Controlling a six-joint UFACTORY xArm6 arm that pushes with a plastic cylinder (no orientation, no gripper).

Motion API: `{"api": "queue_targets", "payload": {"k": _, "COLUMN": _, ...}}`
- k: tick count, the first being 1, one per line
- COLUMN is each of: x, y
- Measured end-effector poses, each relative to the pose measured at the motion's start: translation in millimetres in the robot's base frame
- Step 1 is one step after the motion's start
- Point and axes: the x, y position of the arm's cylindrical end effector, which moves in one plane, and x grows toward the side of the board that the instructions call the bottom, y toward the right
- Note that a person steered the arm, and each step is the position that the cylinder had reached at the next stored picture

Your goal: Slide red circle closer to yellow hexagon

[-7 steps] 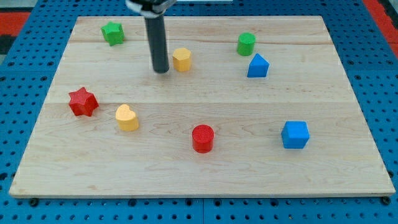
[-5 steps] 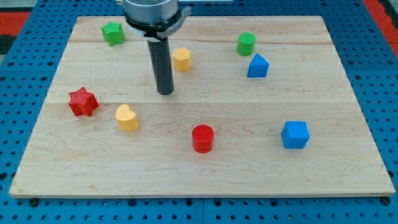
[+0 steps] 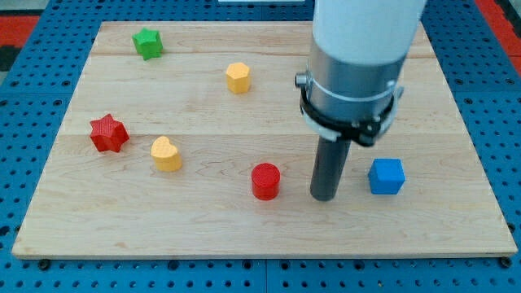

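Blue pegboard frames the wooden desk [image 3: 456, 122], where my tip [image 3: 325, 196] rests between the red circle [image 3: 265, 181] and the blue cube [image 3: 386, 176], just to the circle's right. No hand shows; the arm ends in a plain rod. The yellow hexagon [image 3: 238, 77] sits well apart toward the view's top, slightly left of the circle. A push from this side would likely drive the circle leftward toward the yellow heart [image 3: 166, 154] instead of upward. An off-centre contact could also let the round block roll off my tip.
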Motion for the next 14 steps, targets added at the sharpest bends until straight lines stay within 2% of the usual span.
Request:
{"api": "queue_targets", "payload": {"k": 2, "x": 19, "y": -19}}
{"api": "queue_targets", "payload": {"k": 5, "x": 22, "y": -50}}
{"api": "queue_targets", "payload": {"k": 8, "x": -29, "y": -100}}
{"api": "queue_targets", "payload": {"k": 9, "x": -43, "y": -48}}
{"api": "queue_targets", "payload": {"k": 10, "x": -54, "y": -36}}
{"api": "queue_targets", "payload": {"k": 11, "x": -69, "y": -69}}
{"api": "queue_targets", "payload": {"k": 13, "x": -126, "y": -104}}
{"api": "queue_targets", "payload": {"k": 14, "x": -175, "y": -78}}
